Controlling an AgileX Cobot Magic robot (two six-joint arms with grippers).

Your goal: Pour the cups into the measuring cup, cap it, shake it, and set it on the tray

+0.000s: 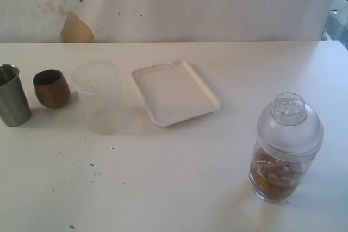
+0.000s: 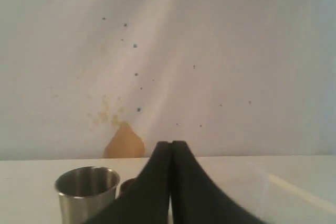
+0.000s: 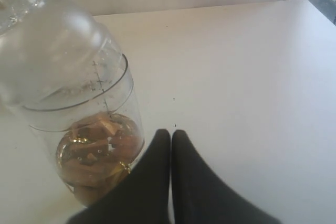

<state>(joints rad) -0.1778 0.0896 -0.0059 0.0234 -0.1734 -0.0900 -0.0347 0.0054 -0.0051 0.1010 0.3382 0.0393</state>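
Right gripper (image 3: 171,132), closed, just beside measuring cup (image 3: 79,103), apparently apart.

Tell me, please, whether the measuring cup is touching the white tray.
Apart. The exterior view shows the measuring cup standing to the right of the tray, with bare table between them.

Tumbler (image 1: 13,95): silver-grey. Cup (image 1: 51,88): brown. Tub (image 1: 98,97): frosted white. Tray (image 1: 175,92): plain white. Measuring cup (image 1: 285,148): clear, dark graduations (image 3: 100,85), amber-brown contents (image 1: 274,176). Bench (image 1: 179,177): white, dark specks.
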